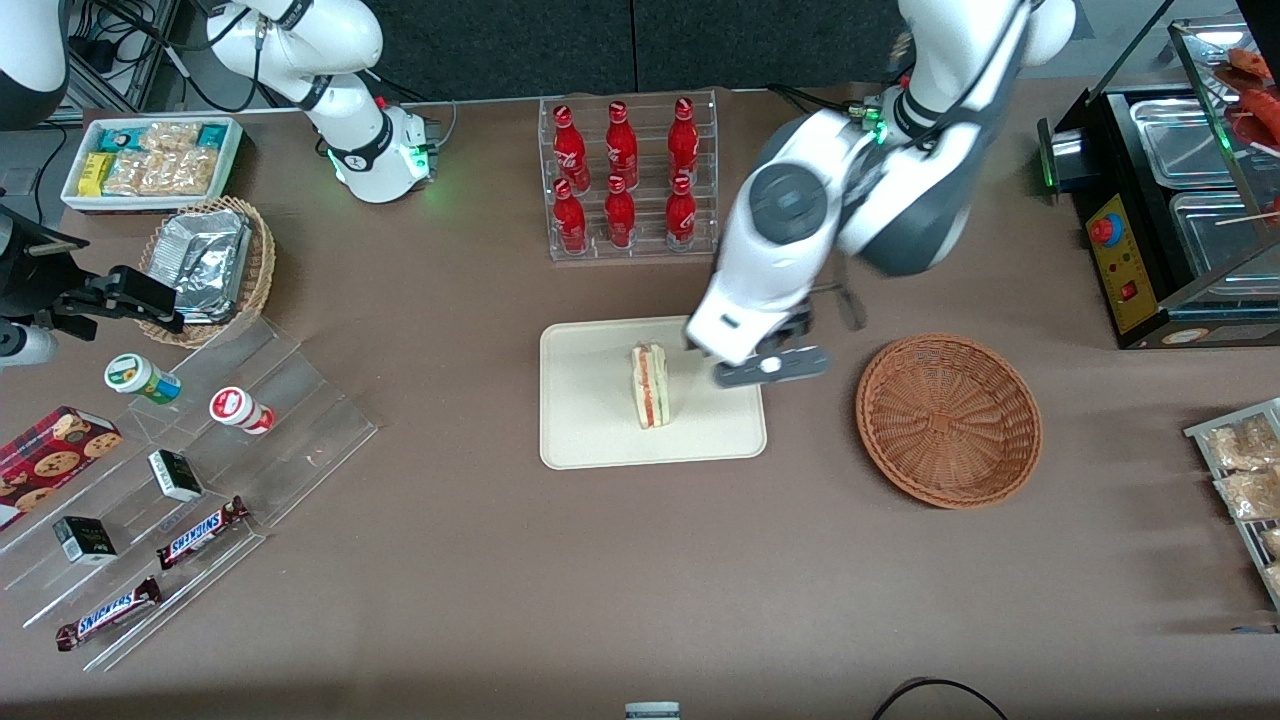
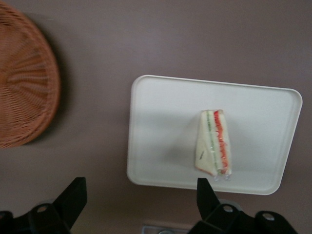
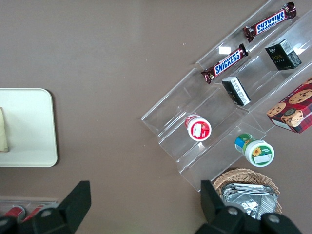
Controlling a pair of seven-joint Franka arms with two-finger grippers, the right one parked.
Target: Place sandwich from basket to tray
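In the front view we see the sandwich (image 1: pixel 651 385) lying on the tray (image 1: pixel 585 420), near the tray's middle, with its red and pale filling edge showing. The gripper (image 1: pixel 770 366) hangs above the tray's edge on the working arm's side, between the sandwich and the basket (image 1: pixel 948 420), and holds nothing. The basket sits on the tabletop (image 1: pixel 500 560) beside the tray, toward the working arm's end, with nothing in it. A clear rack of red bottles (image 1: pixel 626 175) stands farther from the camera than the tray.

In the left wrist view we look down on the sandwich (image 2: pixel 214 142) resting on the tray (image 2: pixel 161 131), apart from the gripper (image 2: pixel 141 204). Its two dark fingers (image 2: pixel 73 197) stand wide apart, so we read the jaws as open and empty. The basket (image 2: pixel 24 92) lies beside the tray, not touching it.

In the right wrist view we see one end of the tray (image 3: pixel 34 131) with a sliver of the sandwich (image 3: pixel 3 129) on it.
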